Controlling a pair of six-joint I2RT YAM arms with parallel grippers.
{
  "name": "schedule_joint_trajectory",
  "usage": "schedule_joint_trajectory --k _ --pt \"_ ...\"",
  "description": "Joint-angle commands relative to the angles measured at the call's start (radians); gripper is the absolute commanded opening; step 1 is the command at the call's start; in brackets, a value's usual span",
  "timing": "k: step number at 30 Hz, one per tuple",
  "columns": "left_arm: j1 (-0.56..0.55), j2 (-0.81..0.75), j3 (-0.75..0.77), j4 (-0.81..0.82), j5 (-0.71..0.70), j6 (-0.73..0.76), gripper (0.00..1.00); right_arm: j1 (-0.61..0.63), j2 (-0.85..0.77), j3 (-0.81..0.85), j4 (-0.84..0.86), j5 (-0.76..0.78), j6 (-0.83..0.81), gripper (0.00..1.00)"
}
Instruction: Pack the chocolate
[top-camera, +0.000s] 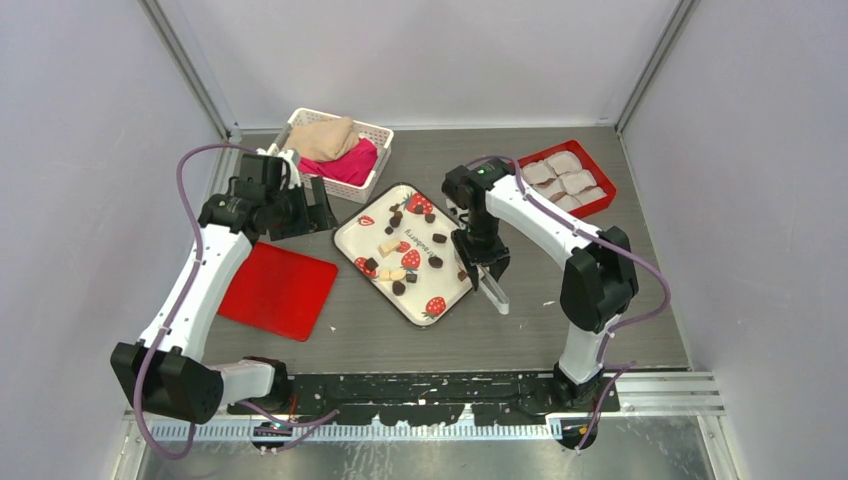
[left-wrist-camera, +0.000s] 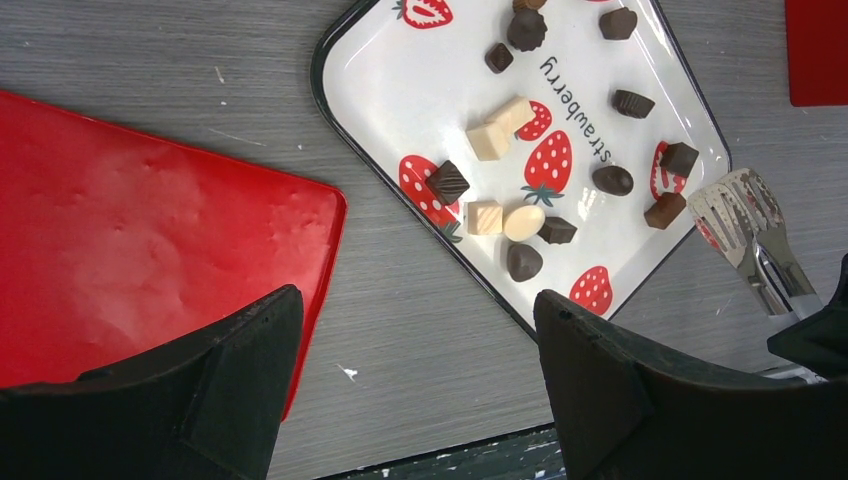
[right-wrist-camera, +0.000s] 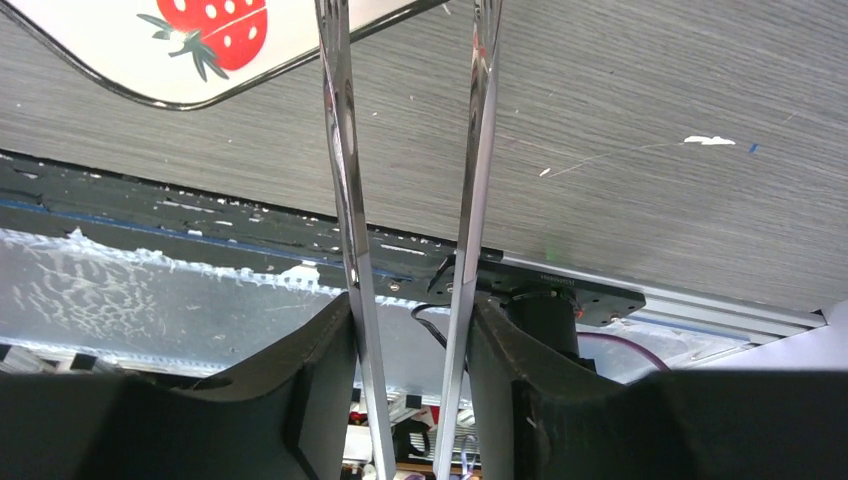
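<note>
Several small dark chocolate (top-camera: 398, 287) lumps, with a few pale ones, lie on a white strawberry-print tray (top-camera: 362, 243) at the table's middle. The left wrist view shows the same chocolate (left-wrist-camera: 613, 180) spread over the tray (left-wrist-camera: 400, 90). My right gripper (top-camera: 480, 252) is partly open around metal tongs (top-camera: 494, 293), its fingers (right-wrist-camera: 320, 360) pressing both tong arms (right-wrist-camera: 340, 150). The tong heads (left-wrist-camera: 745, 215) stand slightly apart at the tray's right edge, beside a brown lump, with nothing seen between them. My left gripper (top-camera: 310, 215) hovers open (left-wrist-camera: 420, 310) over bare table between lid and tray.
A flat red lid (top-camera: 275, 290) lies left of the tray. A red box (top-camera: 565, 175) with pale paper cups sits at the back right. A white basket (top-camera: 335, 150) holding cloths stands at the back, just behind my left gripper.
</note>
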Motion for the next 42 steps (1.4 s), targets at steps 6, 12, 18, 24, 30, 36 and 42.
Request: schedule_joint_trajectory --k 6,12,18,24,30,36,42 --pt "-0.004 -0.002 0.015 0.024 -0.02 0.028 0.86 0.004 0.044 0.05 0.024 0.059 0.019 0.49" --pt "-0.004 -0.008 0.014 0.017 -0.033 0.034 0.86 -0.003 0.079 0.078 0.042 0.083 0.032 0.49" --pt "-0.004 -0.01 0.012 0.015 -0.042 0.038 0.86 -0.007 0.102 0.082 0.039 0.144 0.03 0.53" --pt "-0.004 -0.006 0.015 0.019 -0.043 0.038 0.86 -0.006 0.12 0.069 0.049 0.112 0.018 0.53" --pt "-0.004 -0.006 0.015 0.02 -0.045 0.035 0.86 -0.006 0.129 0.041 0.078 0.102 0.01 0.51" --pt "-0.004 -0.004 0.016 0.021 -0.044 0.03 0.86 -0.008 0.128 0.061 0.084 0.108 0.011 0.39" --pt "-0.004 -0.006 0.016 0.02 -0.045 0.03 0.86 -0.008 0.108 0.084 0.067 0.118 0.013 0.22"
